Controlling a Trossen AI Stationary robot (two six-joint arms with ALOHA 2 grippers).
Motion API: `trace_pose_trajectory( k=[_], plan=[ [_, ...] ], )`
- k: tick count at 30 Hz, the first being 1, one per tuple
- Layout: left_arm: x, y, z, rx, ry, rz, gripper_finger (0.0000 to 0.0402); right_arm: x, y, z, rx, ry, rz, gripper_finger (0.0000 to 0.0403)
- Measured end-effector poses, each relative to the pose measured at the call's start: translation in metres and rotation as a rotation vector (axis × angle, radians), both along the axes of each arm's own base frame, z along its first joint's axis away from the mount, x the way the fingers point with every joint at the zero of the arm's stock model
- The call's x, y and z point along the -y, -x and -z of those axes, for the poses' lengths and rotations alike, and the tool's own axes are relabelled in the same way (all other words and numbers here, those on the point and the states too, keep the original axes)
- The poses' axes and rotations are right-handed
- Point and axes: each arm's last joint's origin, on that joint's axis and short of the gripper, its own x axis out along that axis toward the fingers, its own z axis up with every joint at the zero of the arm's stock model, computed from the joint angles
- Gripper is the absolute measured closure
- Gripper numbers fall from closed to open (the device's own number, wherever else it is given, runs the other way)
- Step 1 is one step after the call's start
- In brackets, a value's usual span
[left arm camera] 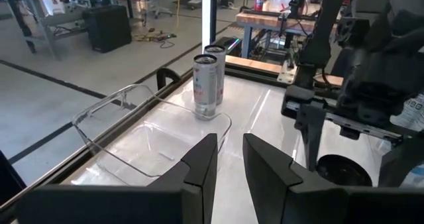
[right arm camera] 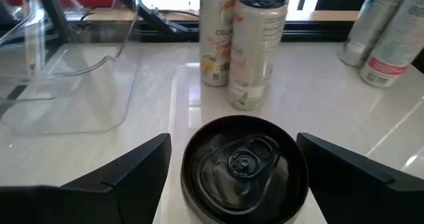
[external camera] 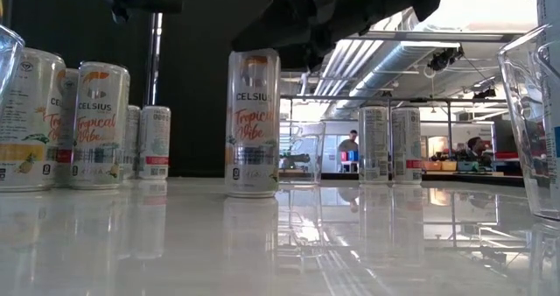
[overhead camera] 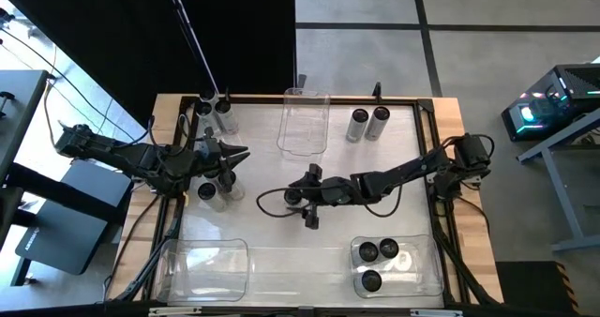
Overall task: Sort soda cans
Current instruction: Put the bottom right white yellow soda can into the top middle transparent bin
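Jaws of the right gripper [right arm camera: 232, 168] stand wide open astride one upright soda can [right arm camera: 240, 168], a finger on either side of its dark top, not yet touching. Jaws of the left gripper [left arm camera: 228, 161] are nearly closed and empty, hovering near the cans at its own edge of the desk [overhead camera: 272, 181]. The can looks rigid, smooth and probably slippery, best squeezed mid-wall. Only the low view shows its printed label; only the high view shows all three cans in the bin.
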Motion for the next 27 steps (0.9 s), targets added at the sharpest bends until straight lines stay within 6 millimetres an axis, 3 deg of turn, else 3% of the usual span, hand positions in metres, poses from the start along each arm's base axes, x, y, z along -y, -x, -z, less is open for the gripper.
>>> trace_pose_trajectory(
  k=[27],
  plan=[
    [0.0, 0.0, 0.0, 0.005, 0.008, -0.002, 0.0336, -0.002, 0.002, 0.01, -0.089, -0.009, -0.094, 0.0084]
  ],
)
